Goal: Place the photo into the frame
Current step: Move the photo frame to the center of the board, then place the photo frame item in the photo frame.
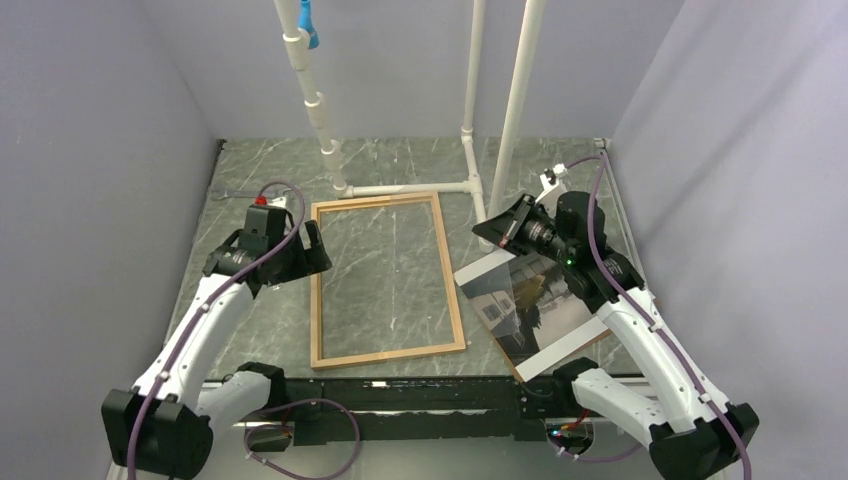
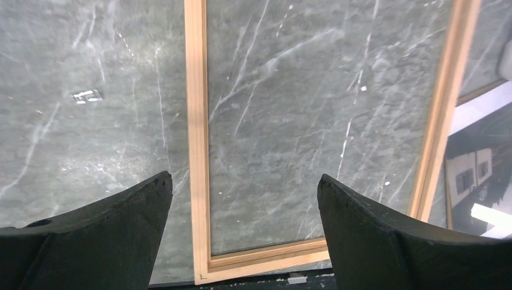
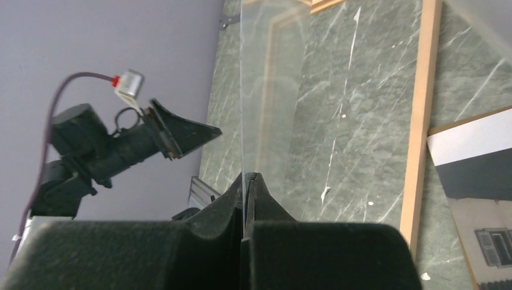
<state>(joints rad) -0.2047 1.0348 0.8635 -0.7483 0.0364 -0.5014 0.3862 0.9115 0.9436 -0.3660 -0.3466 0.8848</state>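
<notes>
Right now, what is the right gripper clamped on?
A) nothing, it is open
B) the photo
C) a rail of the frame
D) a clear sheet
D: in the right wrist view the right gripper is shut on the edge of a clear sheet that rises from its fingers, while the photo lies ungripped beside the frame.
</notes>
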